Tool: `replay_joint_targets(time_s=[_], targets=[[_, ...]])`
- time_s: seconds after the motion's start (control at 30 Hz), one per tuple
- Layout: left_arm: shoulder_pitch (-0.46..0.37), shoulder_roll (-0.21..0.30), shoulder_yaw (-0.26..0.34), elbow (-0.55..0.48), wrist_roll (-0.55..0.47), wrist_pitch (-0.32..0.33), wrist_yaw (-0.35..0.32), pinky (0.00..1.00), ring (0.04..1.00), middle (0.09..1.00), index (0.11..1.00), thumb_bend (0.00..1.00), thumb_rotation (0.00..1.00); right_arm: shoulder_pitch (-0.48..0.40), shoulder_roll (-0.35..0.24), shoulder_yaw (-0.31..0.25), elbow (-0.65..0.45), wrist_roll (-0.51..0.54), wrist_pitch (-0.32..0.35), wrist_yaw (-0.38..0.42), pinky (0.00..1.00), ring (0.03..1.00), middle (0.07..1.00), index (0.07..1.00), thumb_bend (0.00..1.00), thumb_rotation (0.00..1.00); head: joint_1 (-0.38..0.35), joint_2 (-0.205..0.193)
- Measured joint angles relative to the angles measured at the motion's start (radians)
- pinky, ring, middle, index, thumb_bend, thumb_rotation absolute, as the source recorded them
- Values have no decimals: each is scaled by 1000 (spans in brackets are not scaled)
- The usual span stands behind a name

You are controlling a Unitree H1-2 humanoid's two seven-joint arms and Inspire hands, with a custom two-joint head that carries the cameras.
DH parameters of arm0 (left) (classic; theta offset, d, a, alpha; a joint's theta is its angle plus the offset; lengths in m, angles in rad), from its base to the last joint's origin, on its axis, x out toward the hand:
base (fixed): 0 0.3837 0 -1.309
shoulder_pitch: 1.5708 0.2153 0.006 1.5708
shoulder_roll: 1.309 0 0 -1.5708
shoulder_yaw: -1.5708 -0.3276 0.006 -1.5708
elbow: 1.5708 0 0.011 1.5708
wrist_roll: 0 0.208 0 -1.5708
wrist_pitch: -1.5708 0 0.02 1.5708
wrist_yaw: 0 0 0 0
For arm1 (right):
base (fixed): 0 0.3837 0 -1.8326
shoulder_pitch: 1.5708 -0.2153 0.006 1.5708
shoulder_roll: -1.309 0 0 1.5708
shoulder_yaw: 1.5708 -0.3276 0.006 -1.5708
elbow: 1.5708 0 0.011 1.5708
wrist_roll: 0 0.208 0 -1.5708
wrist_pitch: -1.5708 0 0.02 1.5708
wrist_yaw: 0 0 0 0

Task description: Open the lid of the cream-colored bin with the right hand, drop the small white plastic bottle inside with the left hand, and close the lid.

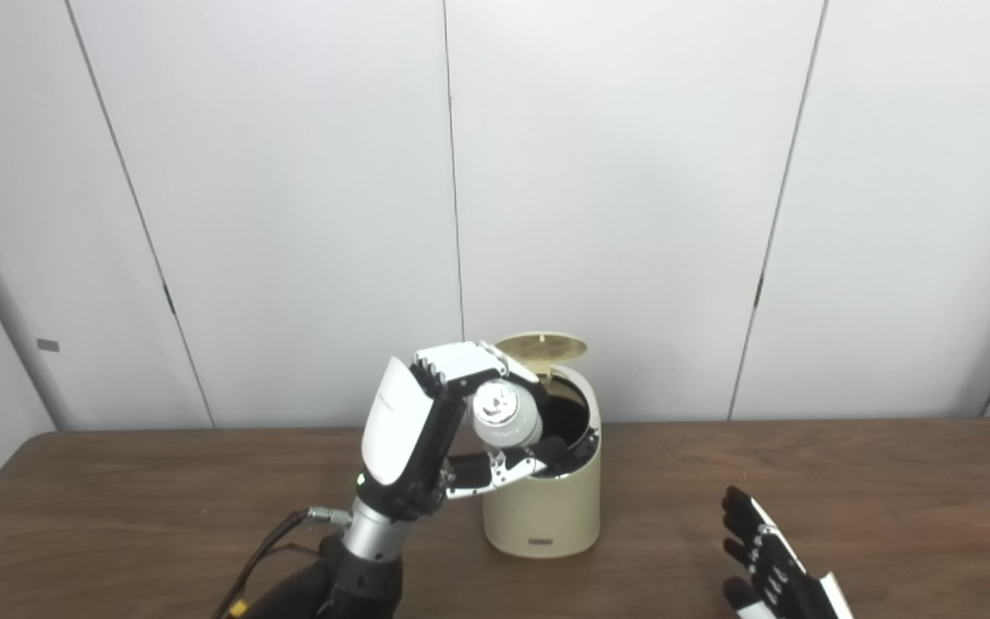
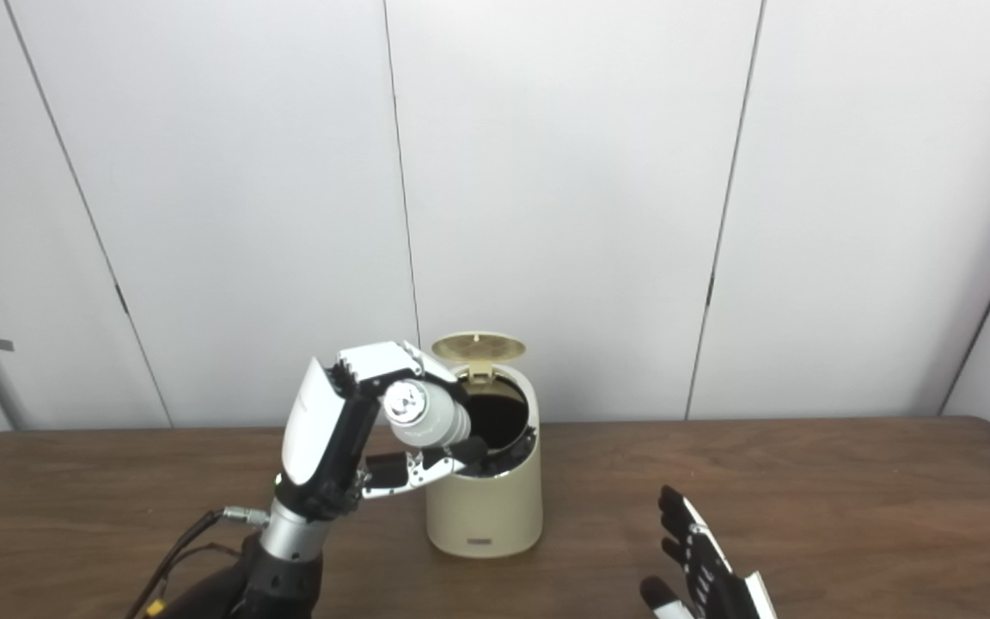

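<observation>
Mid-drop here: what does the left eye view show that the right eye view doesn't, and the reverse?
Only the left eye view: a little more of the right arm's white wrist at the bottom edge, and the bottle's round end nearly head-on.

Only the right eye view: more of the small white plastic bottle along its side, and more of the dark opening past it.

Both: the left hand holding the bottle tilted at the rim of the cream-colored bin, its round lid raised, and the right hand open, apart from the bin above the brown wooden table.
</observation>
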Motion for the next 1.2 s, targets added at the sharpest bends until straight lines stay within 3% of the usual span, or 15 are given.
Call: replay_joint_targets(time_s=[0.23,0.63,0.87,1.1,1.2], targets=[[-82,-12,-87,155,-32,0,80,399,499,486,448,502,0,18,9,11,-19,-2,0,0,898,951,937,914,905,733,-23,3],[-134,-70,-150,281,-212,0,53,380,475,498,450,503,0,41,29,23,-42,-41,0,-24,875,936,931,908,924,762,-46,9],[-109,-124,-44,281,-355,1,-89,354,451,509,460,503,0,43,33,28,-45,-52,1,-29,871,928,924,900,925,771,-49,9],[-96,-148,3,302,-362,1,-151,355,452,501,466,503,0,43,33,29,-45,-52,1,-31,871,934,929,906,927,769,-49,9],[-89,-148,24,302,-368,1,-193,404,476,496,475,509,0,43,33,29,-45,-60,1,-34,853,924,923,903,931,779,-49,11]])
